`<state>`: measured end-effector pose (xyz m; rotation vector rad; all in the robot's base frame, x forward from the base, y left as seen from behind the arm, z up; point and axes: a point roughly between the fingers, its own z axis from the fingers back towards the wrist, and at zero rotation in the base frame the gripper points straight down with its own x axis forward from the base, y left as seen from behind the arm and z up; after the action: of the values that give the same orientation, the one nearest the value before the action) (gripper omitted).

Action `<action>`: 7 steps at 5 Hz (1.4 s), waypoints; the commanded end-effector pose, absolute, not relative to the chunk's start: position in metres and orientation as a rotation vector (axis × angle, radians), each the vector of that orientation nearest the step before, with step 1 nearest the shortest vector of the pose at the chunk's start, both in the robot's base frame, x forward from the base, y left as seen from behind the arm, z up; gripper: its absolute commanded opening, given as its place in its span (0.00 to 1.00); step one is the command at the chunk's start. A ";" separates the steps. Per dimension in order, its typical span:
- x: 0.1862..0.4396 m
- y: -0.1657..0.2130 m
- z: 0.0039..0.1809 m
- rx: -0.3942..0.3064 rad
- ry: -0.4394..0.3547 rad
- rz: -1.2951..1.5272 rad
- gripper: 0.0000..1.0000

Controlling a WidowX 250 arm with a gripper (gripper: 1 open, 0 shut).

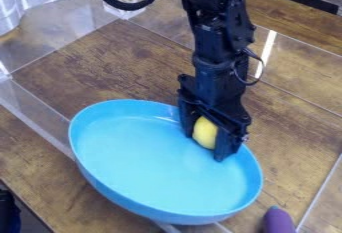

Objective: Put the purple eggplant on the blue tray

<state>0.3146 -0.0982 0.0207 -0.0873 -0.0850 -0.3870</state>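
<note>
The blue tray (147, 162) is a large bright blue oval dish on the wooden table, low in the camera view. My gripper (206, 134) reaches down over the tray's far right rim and is shut on a yellow lemon-like ball (205, 133). The purple eggplant (278, 221) shows only as a small rounded purple tip at the bottom edge, right of the tray and apart from the gripper.
The black arm (214, 37) comes down from the top. A clear plastic wall (40, 67) runs along the left side. A light object (127, 5) sits at the back. The wooden table (301, 107) stretches right of the tray.
</note>
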 end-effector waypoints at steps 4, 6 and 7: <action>0.284 -0.127 -0.006 -0.101 -0.021 -0.498 0.00; 0.280 -0.127 -0.004 -0.100 -0.011 -0.512 0.00; 0.278 -0.127 -0.003 -0.100 -0.007 -0.518 0.00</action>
<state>0.3059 -0.1165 0.0173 -0.1031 -0.0969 -0.4462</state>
